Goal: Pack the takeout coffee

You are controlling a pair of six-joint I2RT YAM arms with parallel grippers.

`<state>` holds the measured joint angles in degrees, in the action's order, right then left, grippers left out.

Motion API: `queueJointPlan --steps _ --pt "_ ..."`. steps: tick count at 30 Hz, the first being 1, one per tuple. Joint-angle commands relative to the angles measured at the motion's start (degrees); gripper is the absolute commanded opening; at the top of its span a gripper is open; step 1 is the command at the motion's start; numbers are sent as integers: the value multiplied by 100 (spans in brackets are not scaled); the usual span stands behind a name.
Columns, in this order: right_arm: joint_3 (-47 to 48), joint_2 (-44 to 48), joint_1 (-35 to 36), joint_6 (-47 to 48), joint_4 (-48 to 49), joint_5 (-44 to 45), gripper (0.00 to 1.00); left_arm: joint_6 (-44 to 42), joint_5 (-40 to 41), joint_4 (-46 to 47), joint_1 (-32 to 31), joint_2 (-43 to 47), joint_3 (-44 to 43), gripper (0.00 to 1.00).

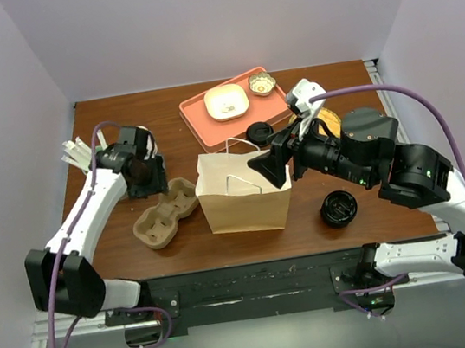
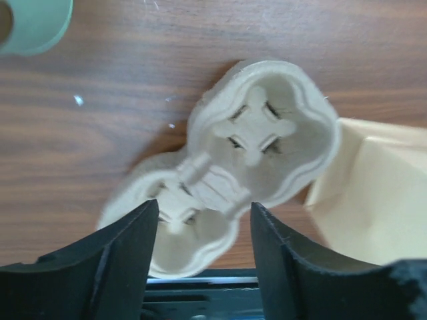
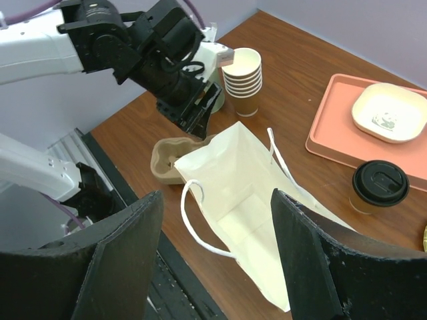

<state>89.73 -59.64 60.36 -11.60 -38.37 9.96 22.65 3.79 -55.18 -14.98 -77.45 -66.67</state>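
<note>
The takeout coffee, a small cup with a round black lid, stands just behind the open brown paper bag, in front of the orange tray. In the right wrist view the coffee is to the right of the bag, whose inside looks empty. My right gripper is open and empty, hovering over the bag's right top edge; in its own view the jaws frame the bag's mouth. My left gripper is open and empty, just above the pulp cup carrier.
An orange tray at the back holds a white dish and a small bowl. A squat black round piece lies right of the bag. A stack of lidless paper cups stands behind the left gripper. White sticks lie far left.
</note>
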Motion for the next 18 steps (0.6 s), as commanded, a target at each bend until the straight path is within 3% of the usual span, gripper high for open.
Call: queueJointPlan --steps 1,2,8,18 --pt "70 -39 11 -132 260 77 69 -1473 87 -178 -5 -437 -373 61" --pt "88 -65 11 -150 242 77 69 -1953 -157 -91 -5 -438 -329 60" --pt "220 -145 11 -124 -38 59 69 -2817 -476 278 -338 -517 -154 59" --pt "194 -154 11 -53 -136 15 69 -2819 -792 122 -374 -833 -162 58"
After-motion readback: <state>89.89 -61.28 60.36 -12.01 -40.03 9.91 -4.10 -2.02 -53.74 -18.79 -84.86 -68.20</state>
